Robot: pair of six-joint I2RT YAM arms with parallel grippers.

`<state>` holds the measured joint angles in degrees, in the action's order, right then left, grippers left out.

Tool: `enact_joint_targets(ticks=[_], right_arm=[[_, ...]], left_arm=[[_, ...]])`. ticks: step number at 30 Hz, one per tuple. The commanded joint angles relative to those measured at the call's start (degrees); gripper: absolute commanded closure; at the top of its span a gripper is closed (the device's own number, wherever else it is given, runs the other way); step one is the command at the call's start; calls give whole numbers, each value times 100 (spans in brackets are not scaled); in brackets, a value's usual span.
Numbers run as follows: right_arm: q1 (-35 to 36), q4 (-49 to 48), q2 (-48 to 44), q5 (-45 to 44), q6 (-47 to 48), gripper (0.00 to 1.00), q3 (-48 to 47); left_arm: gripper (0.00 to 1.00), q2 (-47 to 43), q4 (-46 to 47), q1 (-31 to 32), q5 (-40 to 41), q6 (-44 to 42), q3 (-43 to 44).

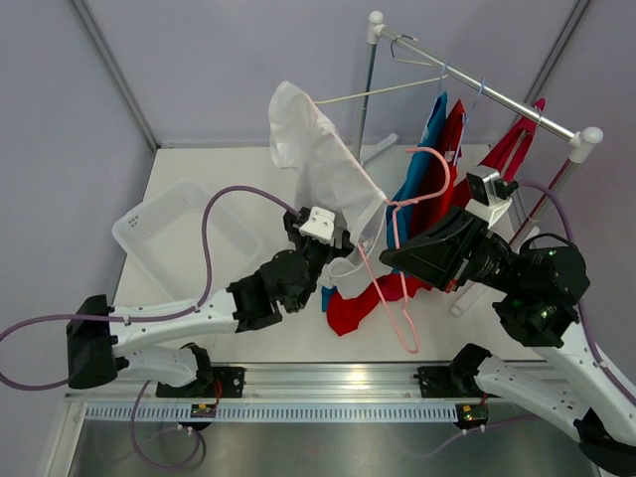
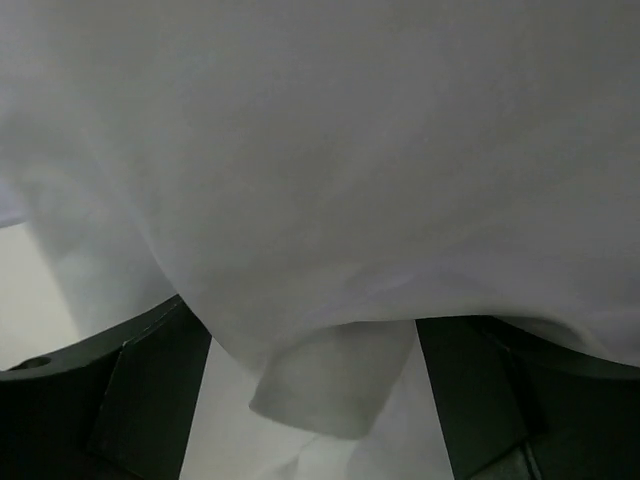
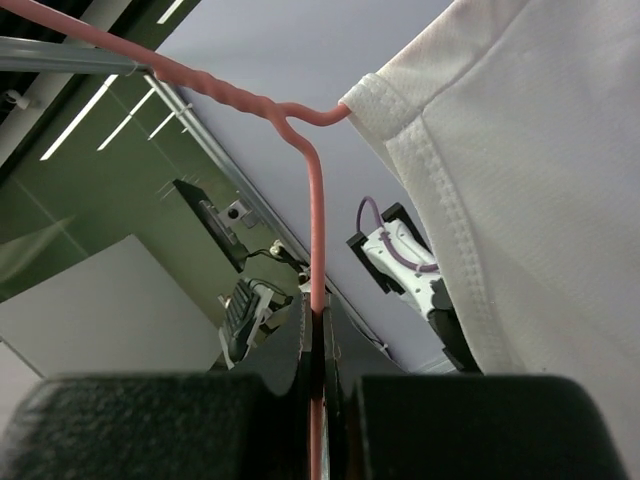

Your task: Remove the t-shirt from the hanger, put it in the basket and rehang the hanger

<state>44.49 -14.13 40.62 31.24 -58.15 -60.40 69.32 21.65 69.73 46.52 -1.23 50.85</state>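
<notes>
The white t-shirt (image 1: 318, 159) stands bunched up high at the middle. One arm of the pink hanger (image 1: 376, 288) is still inside it. In the right wrist view that arm runs in at the shirt's stitched edge (image 3: 530, 200). My right gripper (image 1: 393, 256) is shut on the hanger's wire (image 3: 315, 220), with the jaws pinched around it (image 3: 312, 320). My left gripper (image 1: 343, 238) is under the shirt. In the left wrist view white fabric (image 2: 320, 150) drapes over it. Its dark fingers (image 2: 130, 400) stand well apart, tips hidden by cloth.
A clear plastic bin (image 1: 169, 234) sits on the table at the left. A clothes rack rail (image 1: 487, 89) at the back right carries blue and red garments (image 1: 437, 169) and a cream hanger (image 1: 378, 92). Red cloth (image 1: 353, 308) lies below the hanger.
</notes>
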Motion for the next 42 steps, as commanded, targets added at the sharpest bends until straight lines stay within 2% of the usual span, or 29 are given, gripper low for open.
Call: enact_joint_targets(ticks=[1, 3, 4, 7, 10, 14, 17, 20, 22, 24, 25, 26, 27, 28, 30, 31, 34, 37, 42], right_arm=[[-28, -704, -186, 496, -293, 100, -191], [-28, -653, -265, 514, -241, 100, -183], [-19, -531, -291, 488, -206, 100, -182], [-19, -240, -414, 392, -12, 100, -200], [-28, 41, -555, 252, 146, 100, -183], [-19, 314, -914, 215, 234, 100, 89], [-28, 796, -1161, 207, 478, 100, 291], [-19, 1762, -1433, 276, 769, 100, 510], [-19, 1949, -1574, 600, 788, 100, 730], [-19, 1809, -1654, 829, 727, 100, 767], [-19, 1756, -1645, 848, 717, 100, 688], [-19, 1738, -1602, 848, 761, 100, 609], [-28, 1721, -1558, 892, 770, 100, 522], [-28, 1695, -1505, 953, 779, 100, 355], [-28, 1887, -1390, 1015, 866, 100, 214], [-19, 2009, -1416, 1015, 1006, 100, 170], [-19, 2895, -1609, 866, 1366, 100, 283], [-19, 3258, -1907, 830, 1386, 100, 528], [-19, 3689, -2567, 1120, 1210, 100, 889]], left_arm=[[16, 204, 823, -74, 128, -640, 443], [32, 301, 648, -179, 199, -738, 601], [57, 293, 578, -267, 208, -755, 628], [100, 144, 377, -408, 515, -800, 610], [100, -286, 33, -627, 428, -642, 672], [100, -717, -1020, -1101, -1, -229, 1084], [100, -937, -1688, -1628, -396, 18, 1567], [100, -877, -2365, -2216, -635, -17, 2366], [100, -798, -2638, -2428, -836, -35, 2840], [100, -797, -2736, -2675, -2124, 88, 2965], [100, -832, -2719, -2676, -3330, 97, 2870], [100, -824, -2710, -2632, -3612, 175, 2799], [100, -789, -2710, -2571, -3485, 429, 2747], [100, -754, -2710, -2553, -2874, 431, 2703], [100, -648, -2710, -2771, -2211, 352, 2719], [100, -630, -2814, -2981, -2244, 439, 2928], [100, -472, -3333, -4183, -2341, 904, 3657], [100, -428, -3404, -4765, -2131, 1187, 4063], [100, 10, -3764, -5224, -2367, 1468, 5126]])
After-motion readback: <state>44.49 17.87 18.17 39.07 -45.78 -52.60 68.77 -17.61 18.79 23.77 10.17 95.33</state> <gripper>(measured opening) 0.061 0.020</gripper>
